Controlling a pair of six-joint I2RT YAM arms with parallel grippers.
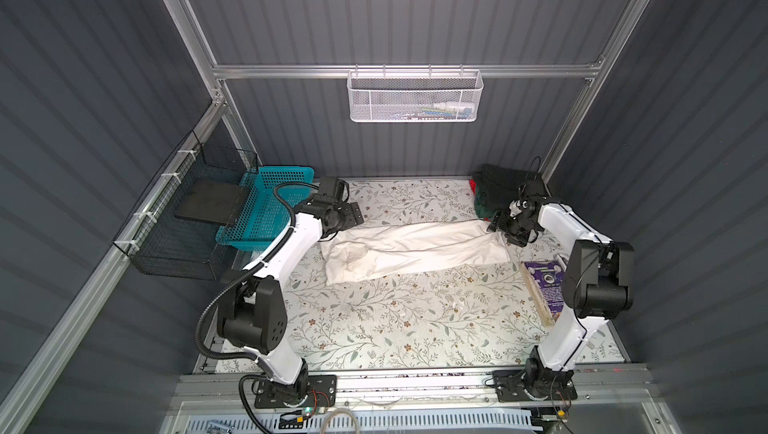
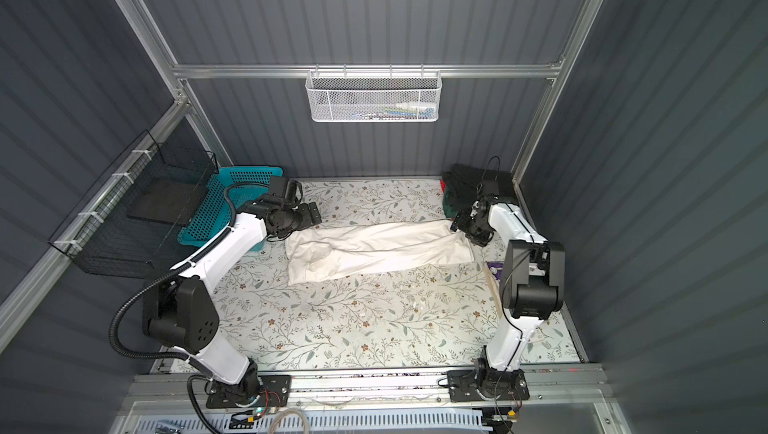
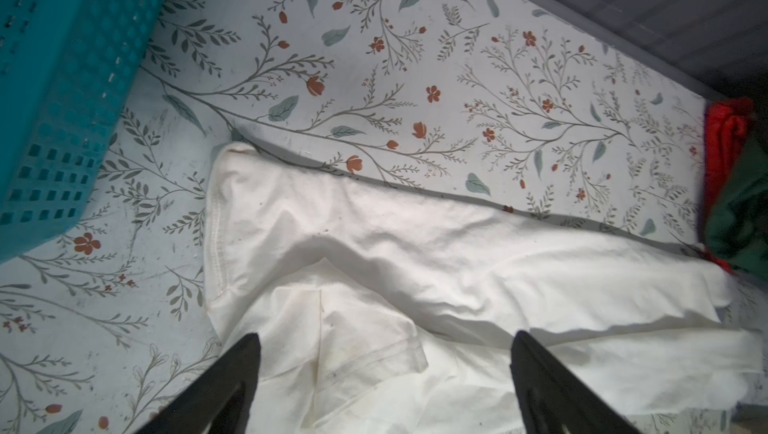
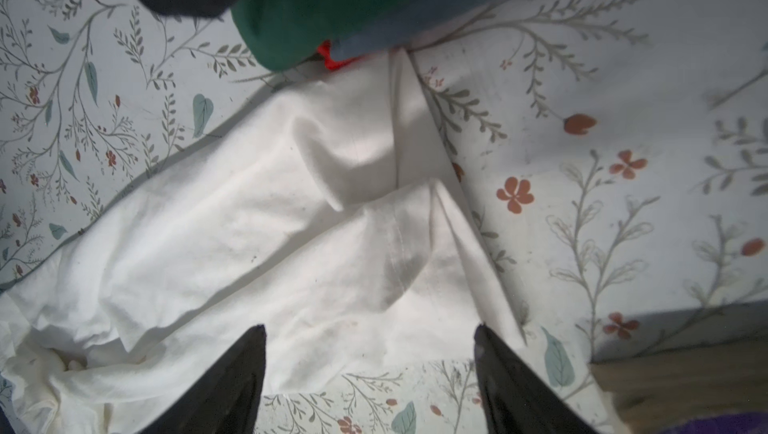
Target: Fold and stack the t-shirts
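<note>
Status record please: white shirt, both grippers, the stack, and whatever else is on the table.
white shirt: folded into a long wrinkled strip, lying across the far half of the table
left gripper: open, above the strip's left end, holding nothing
right gripper: open, above the strip's right end, holding nothing
stack: dark folded shirts, green and red showing, far right corner
basket: teal, far left
other: purple box at the right edge

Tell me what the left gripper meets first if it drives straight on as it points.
The off-white t-shirt: its sleeve end lies right ahead of the open left gripper, with the table covering beneath. How far off, I cannot tell.
</note>
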